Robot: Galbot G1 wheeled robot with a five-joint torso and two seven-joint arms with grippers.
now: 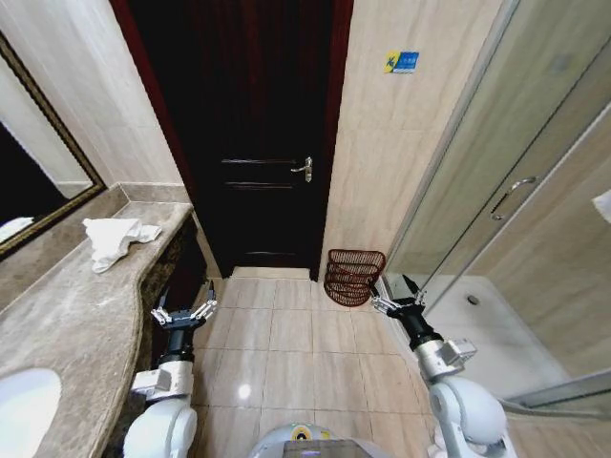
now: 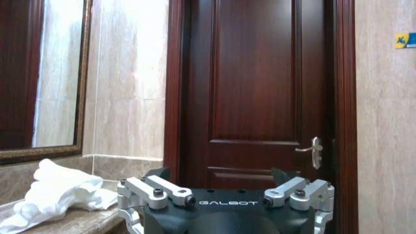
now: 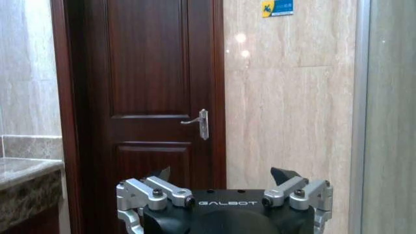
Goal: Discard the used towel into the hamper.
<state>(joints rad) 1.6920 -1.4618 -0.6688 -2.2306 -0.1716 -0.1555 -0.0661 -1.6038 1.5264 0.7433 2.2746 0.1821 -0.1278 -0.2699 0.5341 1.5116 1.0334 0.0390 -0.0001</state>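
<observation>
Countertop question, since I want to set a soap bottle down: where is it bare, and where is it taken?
The marble countertop is bare along its middle, between the white sink basin at the near end and the crumpled towel at the far end by the door. The far end is crowded by the towel. Both grippers, left and right, hang open over the floor.

Floor (image 1: 286, 334) between bench (image 1: 86, 305) and shower glass (image 1: 496, 191) lies open. Hamper (image 1: 353, 275) stands against the wall beside the shut door (image 1: 258, 143).
</observation>
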